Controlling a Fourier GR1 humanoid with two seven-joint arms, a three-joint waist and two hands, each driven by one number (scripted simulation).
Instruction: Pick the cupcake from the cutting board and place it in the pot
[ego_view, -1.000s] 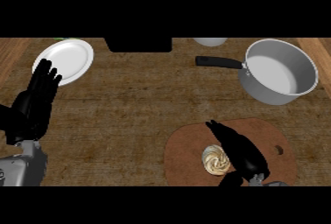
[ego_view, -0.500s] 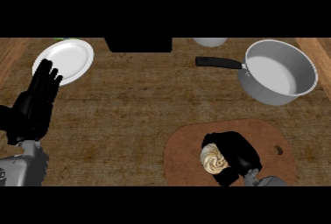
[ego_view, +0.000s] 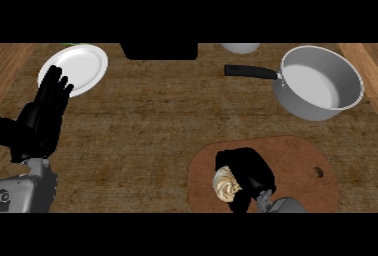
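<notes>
Cupcake (ego_view: 227, 186): on cutting board (ego_view: 295, 162), lower right of frame, right hand (ego_view: 249, 171) curled round it. Pot (ego_view: 325, 82) upper right, well apart. Risk: slipping out on lift, if held from one side only.

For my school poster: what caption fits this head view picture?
The right robot hand curls round the cupcake on the cutting board, with the pot farther back.

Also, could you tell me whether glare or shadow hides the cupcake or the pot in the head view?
Head view: no glare shows; the cupcake is partly hidden by the right hand curled over it, not by shadow; the pot is plainly lit inside.
</notes>
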